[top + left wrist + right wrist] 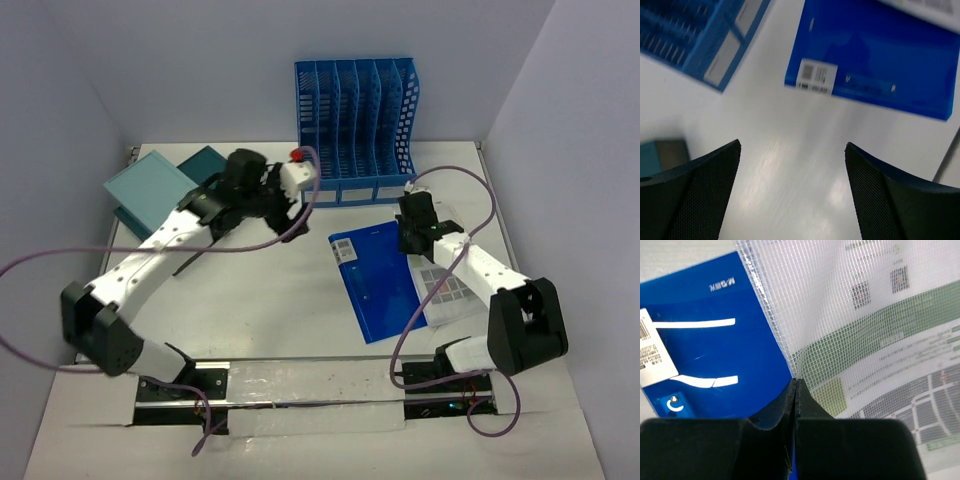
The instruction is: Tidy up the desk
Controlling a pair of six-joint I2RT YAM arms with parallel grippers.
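The desk (280,310) is a white tabletop between pale walls. A blue folder (378,285) lies flat right of centre, and a clear mesh pouch (448,290) holding printed sheets overlaps its right side. My right gripper (410,240) sits at the pouch's far corner. In the right wrist view, the right gripper (796,381) is shut with the edge of the mesh pouch (855,305) pinched between its tips, next to the folder (715,345). My left gripper (288,208) hangs open above bare desk, left of the folder. In the left wrist view, nothing lies between the left gripper (792,147) jaws.
A blue file rack (357,115) with several slots stands at the back centre. A light teal box (150,190) and a darker teal one (205,165) lie at the back left, partly under my left arm. Cables loop over both arms.
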